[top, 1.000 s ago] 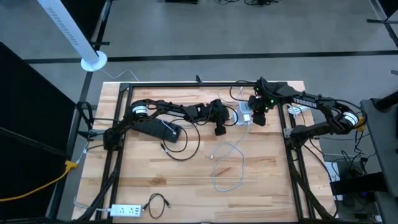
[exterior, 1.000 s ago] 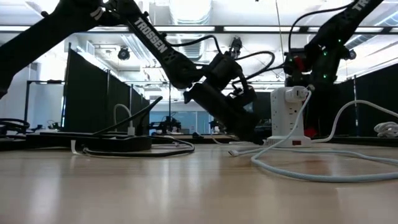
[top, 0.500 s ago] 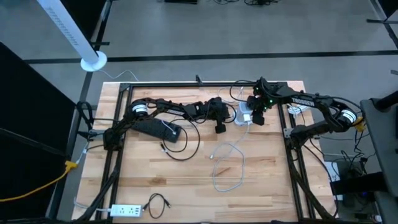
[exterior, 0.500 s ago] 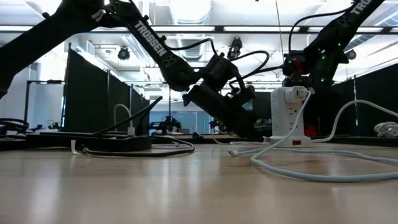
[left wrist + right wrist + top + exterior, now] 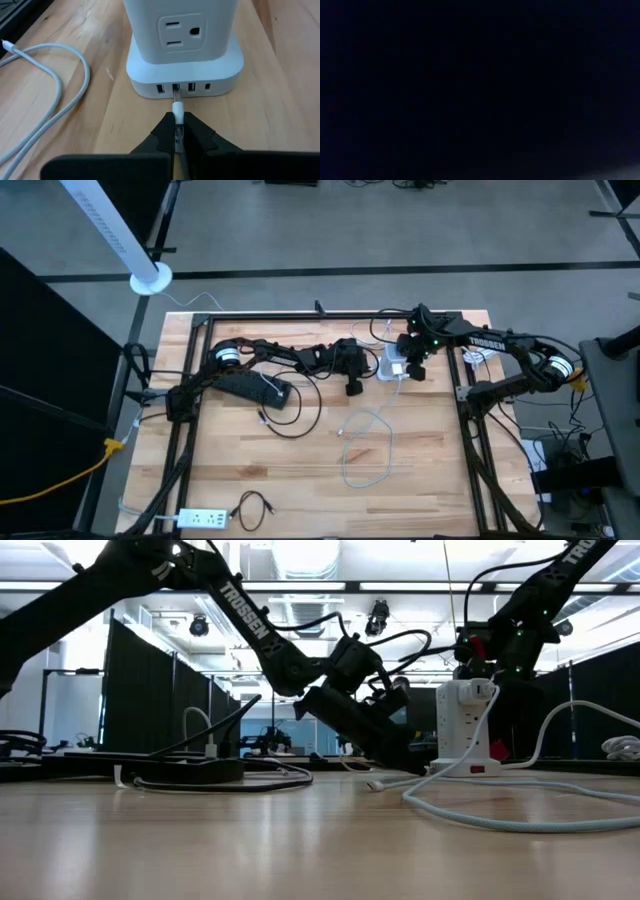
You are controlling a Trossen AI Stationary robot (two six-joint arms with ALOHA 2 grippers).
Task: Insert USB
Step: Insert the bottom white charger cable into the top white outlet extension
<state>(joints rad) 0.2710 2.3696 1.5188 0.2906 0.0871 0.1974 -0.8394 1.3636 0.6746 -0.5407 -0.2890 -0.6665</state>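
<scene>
L gripper [image 5: 177, 131] clamps USB plug [image 5: 177, 111], long axis pointing into charger [image 5: 184, 80] port.

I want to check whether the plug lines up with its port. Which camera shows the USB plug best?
The left wrist view: the USB plug, pinched in the left gripper, sits at a port in the white power tower's base. The high view shows only the tower, the low view hides the plug behind the arm, and the right wrist view is dark.

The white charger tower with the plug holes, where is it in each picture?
High view: white charger tower at the table's far middle, between both arms.
Low view: right of centre, standing upright.
Left wrist view: top centre, straight ahead of the fingers.
Right wrist view: not visible, all dark.
Shared landmark: white cable.
</scene>
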